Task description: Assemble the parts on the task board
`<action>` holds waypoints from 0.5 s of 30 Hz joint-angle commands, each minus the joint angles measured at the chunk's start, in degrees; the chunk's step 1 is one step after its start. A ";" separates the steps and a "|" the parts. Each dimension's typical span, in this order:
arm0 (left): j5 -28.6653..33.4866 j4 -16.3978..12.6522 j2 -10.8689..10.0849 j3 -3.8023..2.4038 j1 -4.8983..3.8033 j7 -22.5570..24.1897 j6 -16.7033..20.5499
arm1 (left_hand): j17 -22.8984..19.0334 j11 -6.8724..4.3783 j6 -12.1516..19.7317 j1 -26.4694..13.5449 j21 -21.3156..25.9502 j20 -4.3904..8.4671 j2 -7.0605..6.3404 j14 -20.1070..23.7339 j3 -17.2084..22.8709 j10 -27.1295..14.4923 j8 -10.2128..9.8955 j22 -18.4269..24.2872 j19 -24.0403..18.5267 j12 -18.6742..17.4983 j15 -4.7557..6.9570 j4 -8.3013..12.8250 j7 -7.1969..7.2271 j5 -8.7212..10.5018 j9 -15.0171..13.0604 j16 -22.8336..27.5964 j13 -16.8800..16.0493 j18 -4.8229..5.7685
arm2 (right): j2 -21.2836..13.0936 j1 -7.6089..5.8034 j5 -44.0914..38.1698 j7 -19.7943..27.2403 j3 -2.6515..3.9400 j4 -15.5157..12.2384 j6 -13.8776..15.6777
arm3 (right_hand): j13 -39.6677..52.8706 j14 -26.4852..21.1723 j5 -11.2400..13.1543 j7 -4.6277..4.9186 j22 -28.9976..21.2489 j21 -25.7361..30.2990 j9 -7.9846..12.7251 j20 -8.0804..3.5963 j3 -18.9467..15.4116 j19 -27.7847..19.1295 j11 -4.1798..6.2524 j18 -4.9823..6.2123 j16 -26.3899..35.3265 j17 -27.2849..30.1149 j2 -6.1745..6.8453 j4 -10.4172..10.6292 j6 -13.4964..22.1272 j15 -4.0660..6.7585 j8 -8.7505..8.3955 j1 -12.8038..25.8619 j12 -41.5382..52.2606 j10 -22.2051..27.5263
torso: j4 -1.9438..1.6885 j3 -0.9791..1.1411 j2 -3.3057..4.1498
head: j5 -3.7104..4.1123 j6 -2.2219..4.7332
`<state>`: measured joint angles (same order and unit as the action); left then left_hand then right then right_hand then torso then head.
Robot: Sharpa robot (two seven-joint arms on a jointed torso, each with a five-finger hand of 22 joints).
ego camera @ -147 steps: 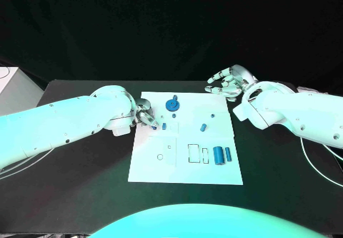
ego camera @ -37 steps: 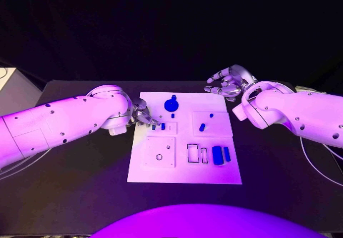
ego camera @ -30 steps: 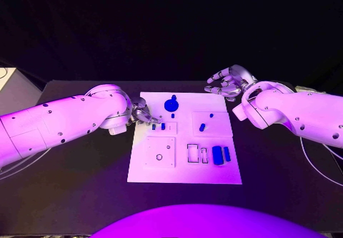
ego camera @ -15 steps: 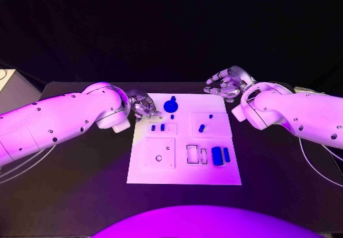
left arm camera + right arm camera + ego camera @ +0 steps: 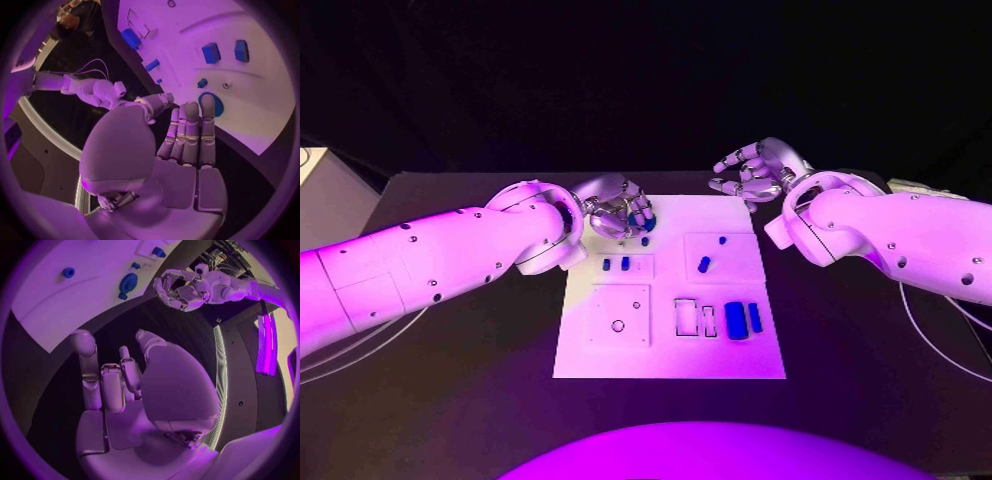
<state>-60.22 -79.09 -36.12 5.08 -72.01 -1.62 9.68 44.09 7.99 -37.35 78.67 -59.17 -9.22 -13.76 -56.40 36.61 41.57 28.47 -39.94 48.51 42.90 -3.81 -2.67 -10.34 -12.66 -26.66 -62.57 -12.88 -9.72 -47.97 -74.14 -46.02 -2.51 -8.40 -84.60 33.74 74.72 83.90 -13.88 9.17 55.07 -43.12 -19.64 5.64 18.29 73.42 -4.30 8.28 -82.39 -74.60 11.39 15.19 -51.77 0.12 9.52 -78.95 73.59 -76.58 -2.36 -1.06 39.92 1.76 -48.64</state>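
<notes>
The white task board (image 5: 669,350) lies mid-table. My left hand (image 5: 620,212) hangs over its far left corner, fingers stretched out side by side and empty, their tips at the round blue disc (image 5: 217,106), which it partly hides in the head view. Two small blue blocks (image 5: 615,264) stand just nearer me; the left wrist view shows them too (image 5: 210,52). A short blue piece (image 5: 705,264) and a tiny peg (image 5: 721,240) sit in the right square. Two long blue bars (image 5: 744,319) lie by the slots. My right hand (image 5: 754,172) hovers off the far right corner, loosely curled, holding nothing.
A small ring outline (image 5: 619,325) marks the near left square of the board. Black table (image 5: 459,350) surrounds the board on all sides. A white box (image 5: 326,175) stands at the far left edge.
My left hand has left the board's left edge beside the two small blocks and moved to the far corner, over the blue disc. The right hand has stayed put.
</notes>
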 commanded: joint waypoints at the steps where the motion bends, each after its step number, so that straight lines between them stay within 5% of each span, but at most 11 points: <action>1: -9.47 1.36 1.02 0.23 0.34 5.91 2.75 | -0.63 -0.01 -0.51 -0.08 -0.36 -0.14 -0.77 0.29 -0.10 -0.54 -0.58 -0.15 -0.42 -0.83 -0.09 0.67 -0.40 0.26 0.96 -0.25 0.77 -0.75 | 0.09 0.04 0.98 3.25 0.00 0.05 1.15 | -3.67 0.20 -0.32 0.01 -7.73 11.00 -0.15 -0.03 1.03 -3.98 0.03 2.16 4.01 4.31 0.91 -0.13 0.35 0.06 0.50 -0.08 -6.08 4.84 | 0.08 -0.01 0.05 | 0.09 0.26; 3: -11.45 2.37 1.73 0.39 0.51 5.99 2.70 | -1.02 0.01 -0.82 -0.25 -0.50 -0.21 -0.92 -0.01 -0.40 -0.29 -0.86 -0.25 -0.32 -1.11 -0.13 0.89 -0.32 0.33 1.57 -0.63 1.20 -0.80 | 0.15 0.04 1.57 4.03 -0.01 0.10 1.44 | -13.58 -4.51 -0.43 0.24 -10.42 15.25 -0.40 0.29 2.75 -6.01 -0.16 2.13 13.08 15.23 1.21 -0.40 0.71 -0.15 1.01 -0.32 -17.59 13.35 | 0.10 -0.02 0.06 | 0.07 0.32; 5: -13.43 3.31 2.40 0.53 0.62 5.84 2.55 | -1.50 -0.05 -1.45 -0.61 -0.71 -0.25 -1.08 -0.62 -0.89 0.11 -1.11 -0.37 0.00 -1.39 -0.12 1.07 -0.19 0.34 2.37 -1.37 1.75 -0.84 | 0.21 0.04 2.26 4.75 -0.01 0.18 1.69 | -23.39 -13.64 -0.50 0.80 -13.18 19.72 -0.64 1.03 5.08 -9.49 -0.81 1.95 28.80 31.86 1.55 -0.73 1.67 -0.96 1.54 -0.70 -28.77 20.92 | 0.12 -0.02 0.04 | 0.04 0.37; 15: -22.15 7.11 5.09 1.20 0.83 3.70 0.22 | -2.86 -0.32 -4.12 -1.01 -1.02 -0.13 -1.68 -1.31 -1.64 1.01 -2.29 -0.55 0.70 -2.00 0.09 1.86 1.27 0.44 4.66 -3.11 3.11 -0.84 | 0.57 0.04 6.52 8.35 -0.04 0.83 1.63 | -54.64 -28.05 -0.50 4.05 -27.39 37.05 -1.61 7.25 14.16 -21.52 -4.88 2.05 57.06 47.36 3.59 -3.69 5.53 -6.52 6.00 1.92 -53.61 21.63 | 0.05 0.02 0.05 | 0.22 0.59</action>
<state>-76.88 -72.32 -31.32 6.30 -71.19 2.02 10.93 41.30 7.68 -41.18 77.49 -60.02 -9.44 -14.94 -57.45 35.10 42.32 26.34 -40.45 48.73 41.05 -3.79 -0.86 -9.07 -12.36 -22.10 -65.49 -9.83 -9.71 -47.50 -74.13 -42.16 2.24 -8.44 -83.86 35.18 21.69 56.49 -14.19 12.11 28.54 -6.93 -21.42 12.56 31.96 52.45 -8.78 9.81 -26.87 -28.21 15.26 11.62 -46.59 -6.01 15.32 -77.66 21.10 -54.95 -2.24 -1.06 39.98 1.91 -48.03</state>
